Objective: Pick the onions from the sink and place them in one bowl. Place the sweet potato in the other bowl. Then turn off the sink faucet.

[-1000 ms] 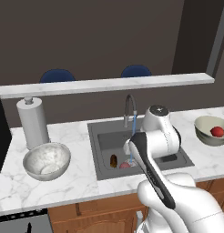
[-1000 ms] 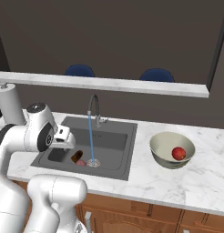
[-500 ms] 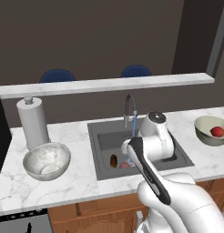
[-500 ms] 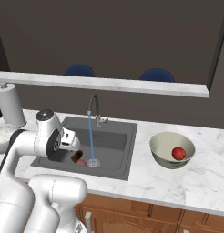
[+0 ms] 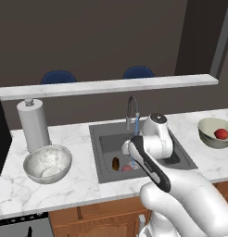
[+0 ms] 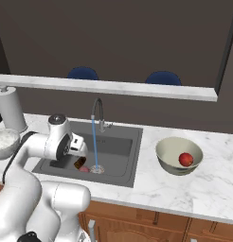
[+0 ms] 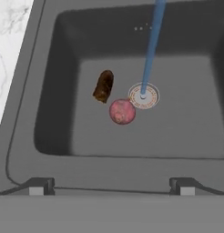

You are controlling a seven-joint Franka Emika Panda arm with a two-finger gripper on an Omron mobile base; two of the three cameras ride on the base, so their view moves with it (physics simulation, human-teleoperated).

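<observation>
My gripper (image 7: 110, 186) is open and empty, hovering above the near side of the sink (image 7: 186, 123). On the basin floor below lie the brown sweet potato (image 7: 104, 85) and a pinkish onion (image 7: 122, 111), almost touching, just left of the drain (image 7: 143, 96). From the faucet (image 6: 97, 111) a blue stream of water (image 7: 150, 50) runs onto the drain. A bright red onion (image 6: 186, 159) rests in the olive-beige bowl (image 6: 179, 163) on the counter right of the sink. The silvery mottled bowl (image 5: 47, 163) stands left of the sink, with nothing in it.
A paper towel roll (image 5: 33, 124) stands behind the silvery bowl. A raised marble ledge (image 5: 111, 85) runs behind the faucet. My own arm (image 5: 148, 162) crosses in front of the sink's right half in the left base view.
My hand has sunk lower and come in over the sink. Its fingers have stayed open. The vegetables and bowls have not moved.
</observation>
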